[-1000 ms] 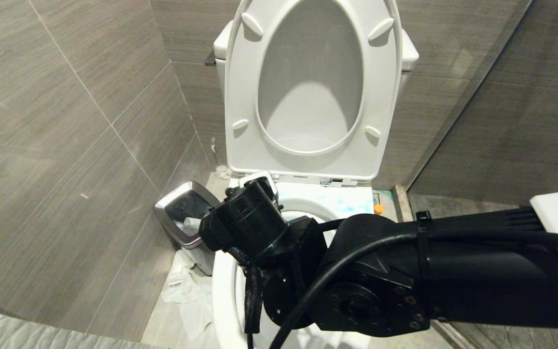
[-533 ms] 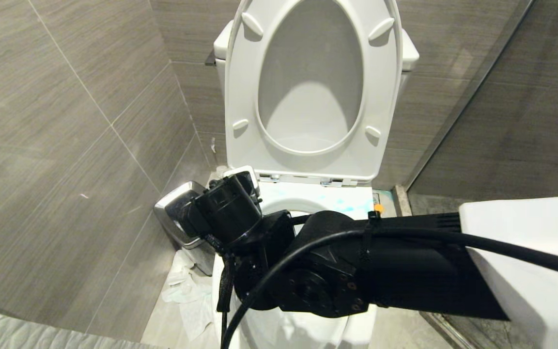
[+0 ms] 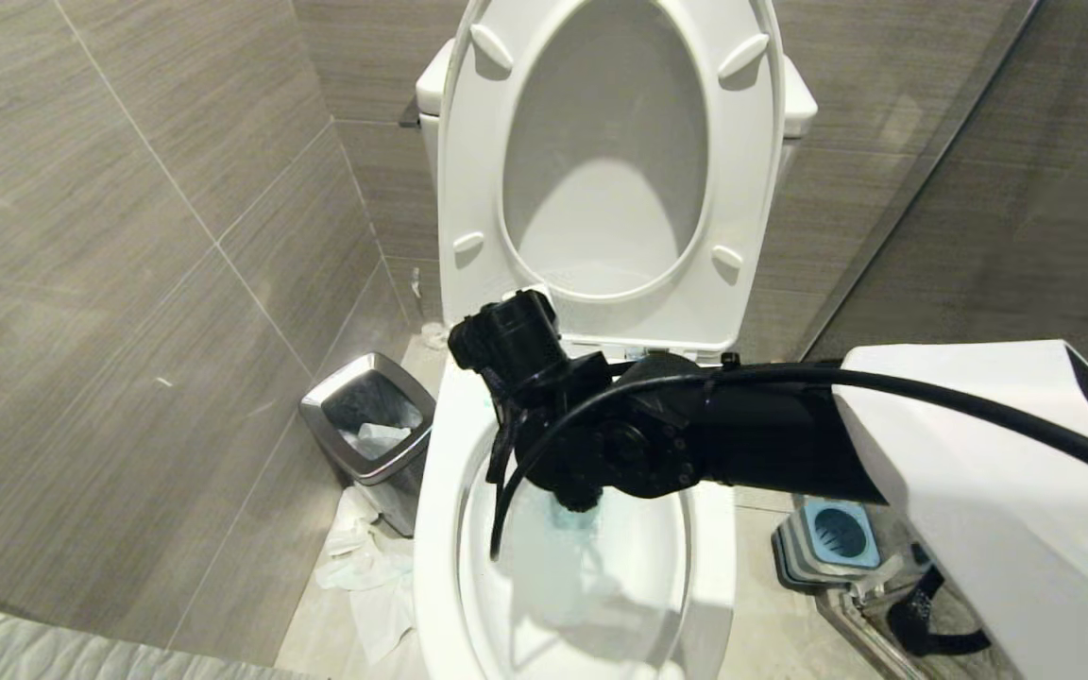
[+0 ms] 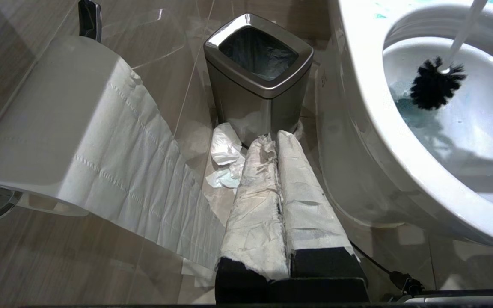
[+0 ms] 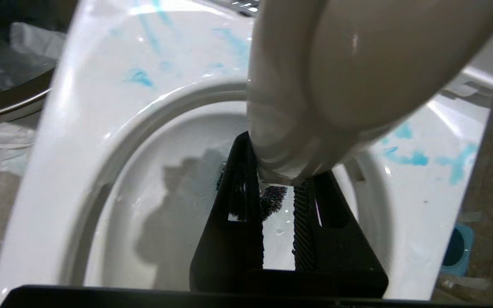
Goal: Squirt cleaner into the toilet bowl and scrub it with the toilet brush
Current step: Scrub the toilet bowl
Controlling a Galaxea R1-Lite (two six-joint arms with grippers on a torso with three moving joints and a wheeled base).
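Over the toilet bowl (image 3: 431, 529), rear half: right arm is reaching in from the robot's right, wrist now sitting higher and further back than a sec ago, when it was covering the bowl's front and left rim. With the arm shifted, head view is now showing the bowl's inside, tinted water, and the blue-grey holder (image 3: 827, 540) on the floor by the bowl's right side; earlier that was hidden behind the forearm. Camera itself not moving.

Right gripper (image 5: 278, 205): fingers narrow, clamping the white handle of the toilet brush (image 4: 437, 83). Left gripper (image 4: 277, 179): fingers pressed together, wrapped in paper, holding nothing, hanging low beside the bowl's left outer wall.

Views differing:
- Left wrist view: bristle head down inside the bowl, near the water's edge, handle slanting up; also a toilet roll (image 4: 58, 128) w/ a strip trailing down.
- Right wrist view only: the grip itself; cleaner (image 5: 409, 158) as blue smears on the rear rim, both sides.
- Head view only: seat and lid (image 3: 610, 170) standing upright.

Counts: 1 bowl, 1 brush, 1 holder, 1 steel bin (image 3: 371, 420) at the bowl's left, 1 roll, 2 grippers. Crumpled paper (image 3: 365, 576) lying on the floor between bin and bowl.
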